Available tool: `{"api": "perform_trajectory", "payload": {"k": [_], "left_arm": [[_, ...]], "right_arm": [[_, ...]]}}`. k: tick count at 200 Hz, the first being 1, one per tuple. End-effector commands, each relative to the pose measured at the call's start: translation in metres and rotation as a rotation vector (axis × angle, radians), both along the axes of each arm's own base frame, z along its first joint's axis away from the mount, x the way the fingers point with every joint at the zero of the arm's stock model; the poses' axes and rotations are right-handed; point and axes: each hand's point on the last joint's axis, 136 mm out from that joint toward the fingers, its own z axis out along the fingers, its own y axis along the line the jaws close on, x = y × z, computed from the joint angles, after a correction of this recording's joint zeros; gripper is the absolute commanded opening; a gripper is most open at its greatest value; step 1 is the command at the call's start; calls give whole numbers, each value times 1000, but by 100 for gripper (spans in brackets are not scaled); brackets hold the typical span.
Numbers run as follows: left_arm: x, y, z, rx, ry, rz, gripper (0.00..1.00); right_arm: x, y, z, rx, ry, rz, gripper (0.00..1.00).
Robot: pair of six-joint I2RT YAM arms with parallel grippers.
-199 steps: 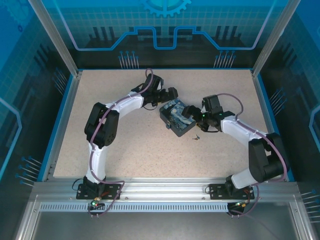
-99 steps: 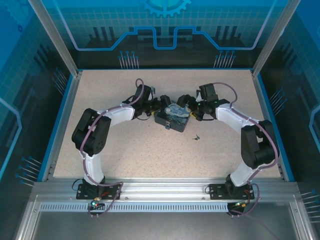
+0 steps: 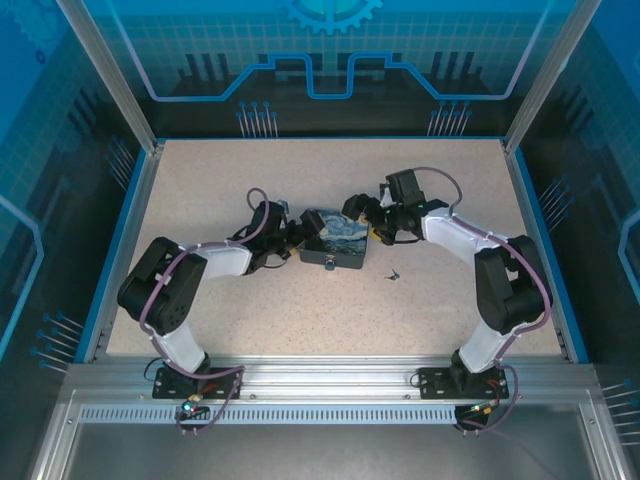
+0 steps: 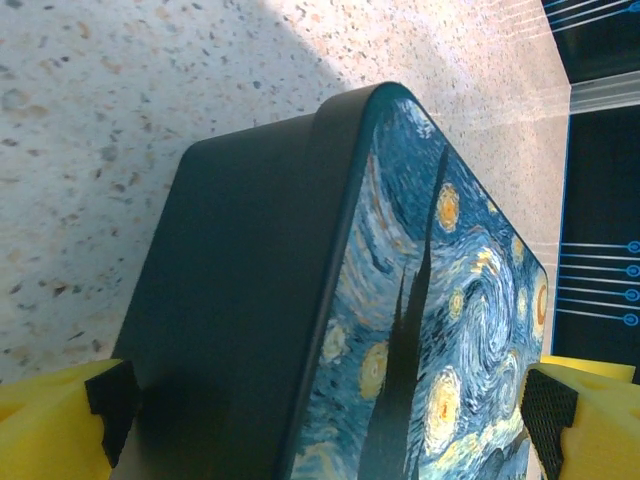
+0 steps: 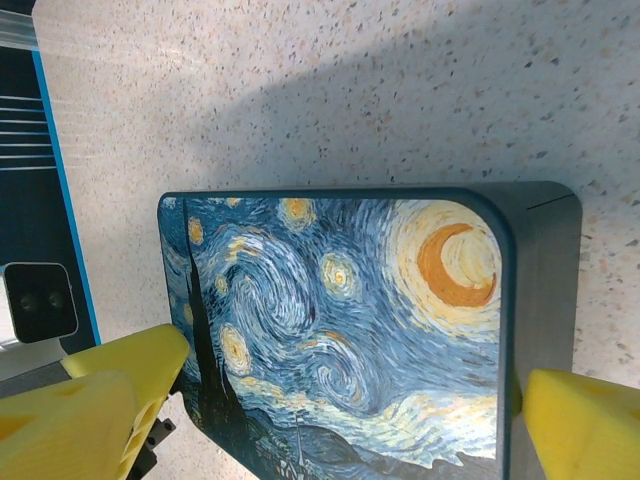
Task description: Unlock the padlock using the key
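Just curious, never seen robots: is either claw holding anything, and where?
Cannot tell: left gripper and right gripper straddle the box, jaws wide; contact unclear.

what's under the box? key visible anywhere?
The box lies face-up on the speckled table; whatever is beneath it is covered. The key lies on bare table apart from it, off its near-right corner.
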Motion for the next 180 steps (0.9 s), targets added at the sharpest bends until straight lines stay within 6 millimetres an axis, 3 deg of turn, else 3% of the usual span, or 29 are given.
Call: {"api": "perform_trajectory", "payload": {"k": [1,73,99,129,148,180], "left_arm": [[0,-2,18,-72,-46,35,99],[-25,2,-2,-119,-17,75,99],[-30,15,-2,-78,-24,108,99],[-36,39,10,13,-38,143,99],[-42,54,23,91,-40,153,99],[-52,65,51,170,-52,136,99]], "right_arm": [[-6,12,-2,31,17,30,100],[1,4,1,7,-4,28,100],[-3,-28,5,-85,-32,-75,100],[-24,-65,9,-220,-65,-128,100],[-41,-78,-3,-317,-19,-65,97],[-68,-102,-32,-490,58,13,79]]}}
